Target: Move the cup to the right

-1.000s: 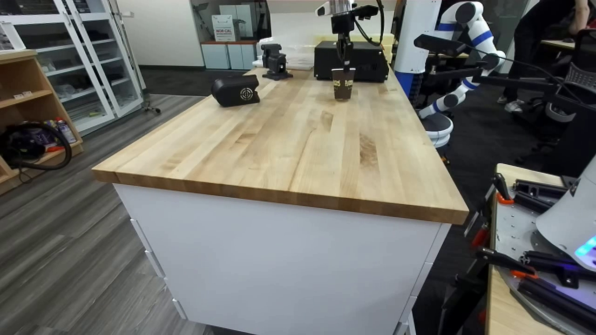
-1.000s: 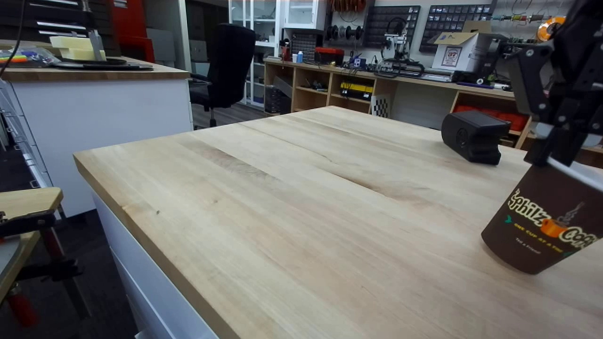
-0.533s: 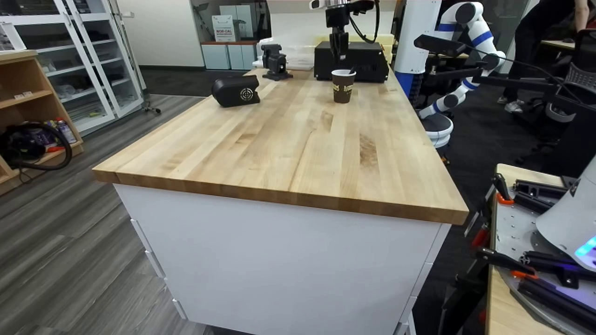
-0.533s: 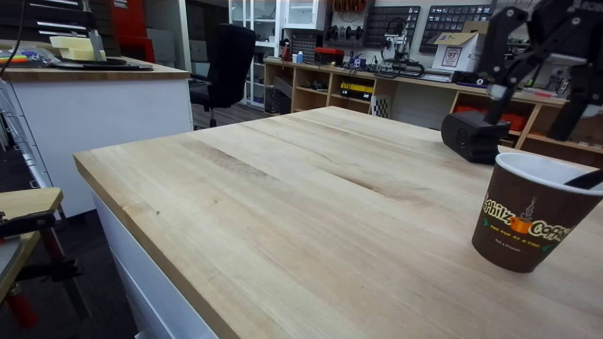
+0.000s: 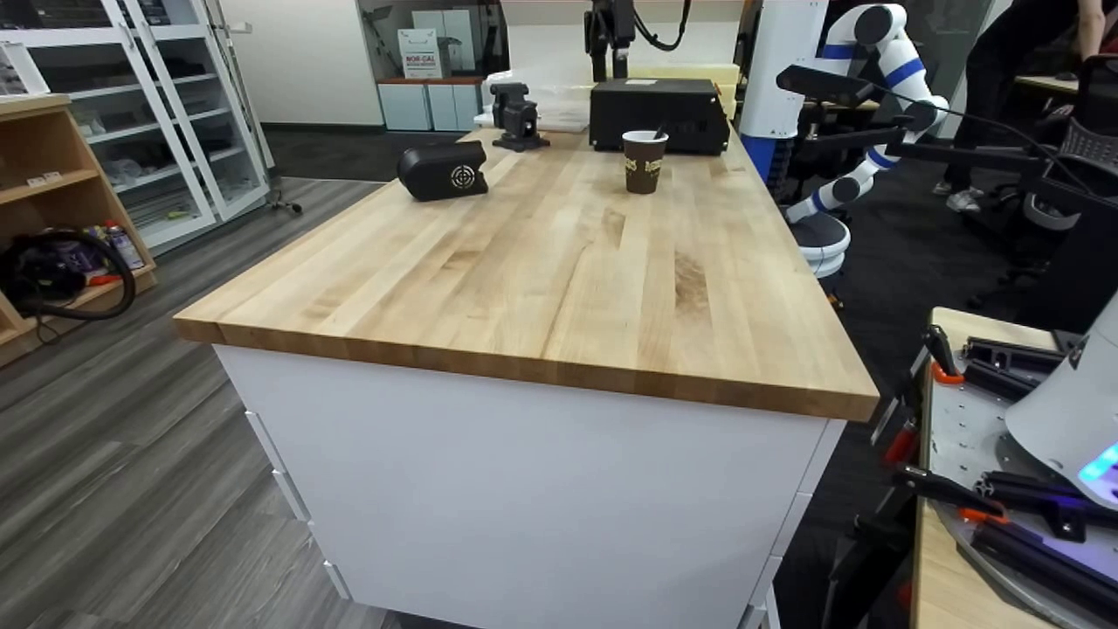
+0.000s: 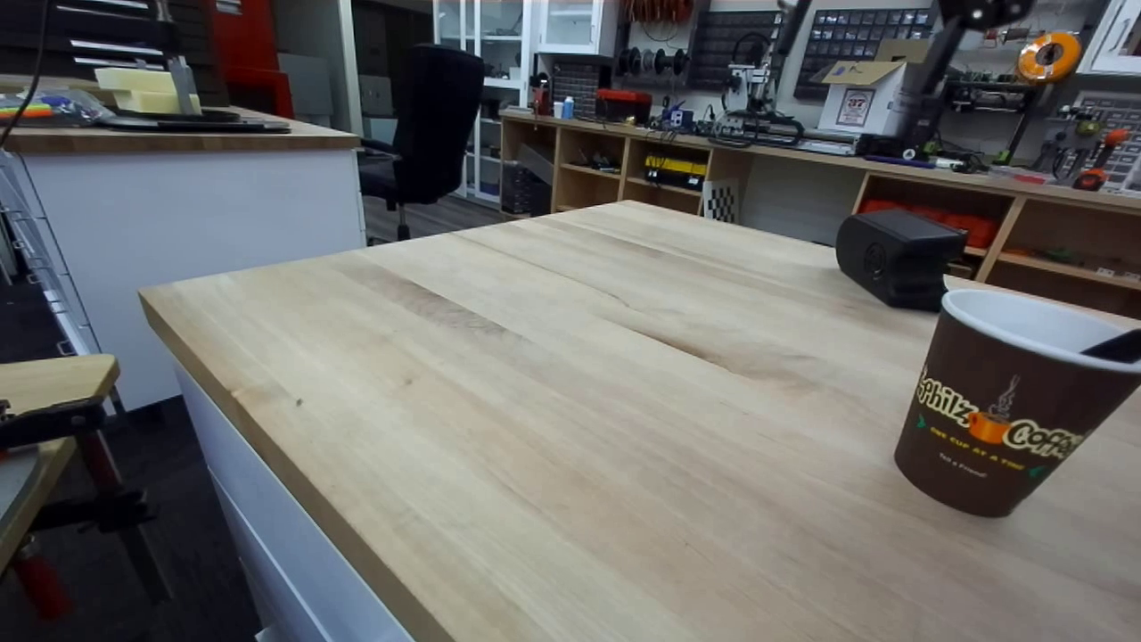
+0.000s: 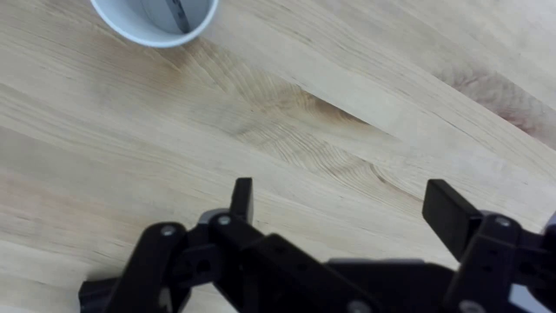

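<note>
Exterior views sharing tabletop (image 5: pixel 524 279), wrist's seemingly overhead

In an exterior view I see the cup (image 5: pixel 644 164), a stick (image 6: pixel 1118 346) inside, on the counter (image 5: pixel 524 279) before the box (image 5: pixel 662 107).

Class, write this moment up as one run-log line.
cup: upright on wooden tabletop, ungripped | dark stick: inside cup | gripper: open, above tabletop, apart from cup

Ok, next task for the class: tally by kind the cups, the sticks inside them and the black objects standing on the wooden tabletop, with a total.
Cup: 1
Dark stick inside it: 1
Black and standing on the tabletop: 3 (rounded block, vise-like device, large box)
Total: 5
</note>
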### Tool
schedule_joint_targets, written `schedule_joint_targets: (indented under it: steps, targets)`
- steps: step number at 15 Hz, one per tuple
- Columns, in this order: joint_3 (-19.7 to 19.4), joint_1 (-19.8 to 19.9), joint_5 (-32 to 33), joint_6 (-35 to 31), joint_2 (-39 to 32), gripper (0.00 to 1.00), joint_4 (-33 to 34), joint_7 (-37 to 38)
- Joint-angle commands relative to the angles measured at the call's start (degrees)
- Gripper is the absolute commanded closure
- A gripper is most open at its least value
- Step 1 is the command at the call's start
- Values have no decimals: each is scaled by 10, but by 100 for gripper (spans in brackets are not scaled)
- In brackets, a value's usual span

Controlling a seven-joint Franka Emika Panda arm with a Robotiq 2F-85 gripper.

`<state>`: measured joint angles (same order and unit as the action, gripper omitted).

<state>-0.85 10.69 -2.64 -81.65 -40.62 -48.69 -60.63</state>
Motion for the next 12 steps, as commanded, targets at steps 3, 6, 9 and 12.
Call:
schedule_joint_targets:
  steps: [3, 6, 9, 12]
  targets:
    - [2, -9, 0, 4, 9, 0, -3, 4]
    - [2, -6, 0, 4, 8, 0, -7, 4]
    - [2, -5, 0, 4, 8, 0, -7, 4]
    - [2, -5, 0, 4, 8, 0, -7, 4]
